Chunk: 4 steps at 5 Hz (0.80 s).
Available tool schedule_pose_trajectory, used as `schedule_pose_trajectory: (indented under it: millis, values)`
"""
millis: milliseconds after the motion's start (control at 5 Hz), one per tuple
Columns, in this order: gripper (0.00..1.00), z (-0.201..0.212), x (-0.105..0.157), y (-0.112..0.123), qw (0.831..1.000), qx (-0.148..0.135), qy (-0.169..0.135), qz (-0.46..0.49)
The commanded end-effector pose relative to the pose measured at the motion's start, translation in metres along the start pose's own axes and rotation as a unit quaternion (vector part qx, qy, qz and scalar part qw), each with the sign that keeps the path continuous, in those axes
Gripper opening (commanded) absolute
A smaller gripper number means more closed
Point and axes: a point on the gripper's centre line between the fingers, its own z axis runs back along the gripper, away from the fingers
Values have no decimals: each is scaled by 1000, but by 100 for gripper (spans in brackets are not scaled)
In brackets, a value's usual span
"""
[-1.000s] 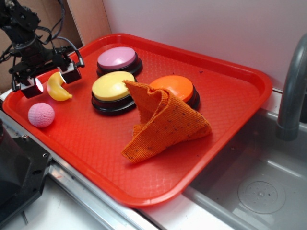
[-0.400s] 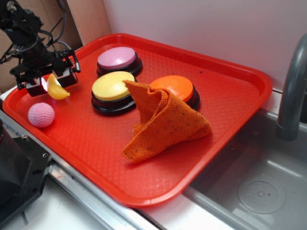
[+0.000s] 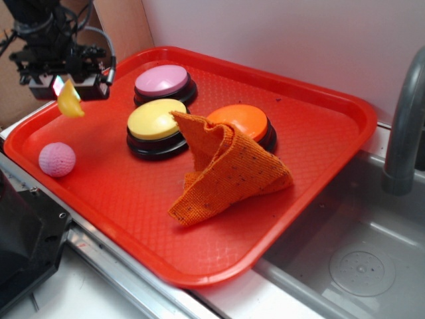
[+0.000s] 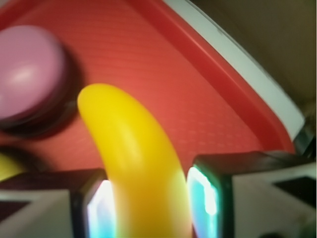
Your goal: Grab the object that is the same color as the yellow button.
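Now you've got the gripper (image 3: 66, 85) clamped on the banana (image 3: 70, 104), lifted off the tray (image 3: 319, 159) since 0.4 s ago, hanging left of yellow button (image 3: 157, 119) — grab looks done.

Red tray (image 3: 319, 133) sits beside a metal sink (image 3: 358, 259). On it: pink-topped button (image 3: 163, 81) at the rear, orange-topped button (image 3: 244, 121) partly covered by a crumpled orange cloth (image 3: 229, 169) (folded upward), and a pink crocheted ball (image 3: 56, 159) near the left rim.
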Motion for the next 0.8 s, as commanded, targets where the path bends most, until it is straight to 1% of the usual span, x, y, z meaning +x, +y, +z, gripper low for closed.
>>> schedule_pose_trajectory:
  millis: [0,200,400,600]
  values:
    - [0,66,-21,-24,988,-81,11,-133]
    - [0,84,-37,-39,980,-117,22,-160]
    - [0,86,-49,-49,982,-122,28,-142]
    - [0,87,-43,-40,986,-101,30,-129]
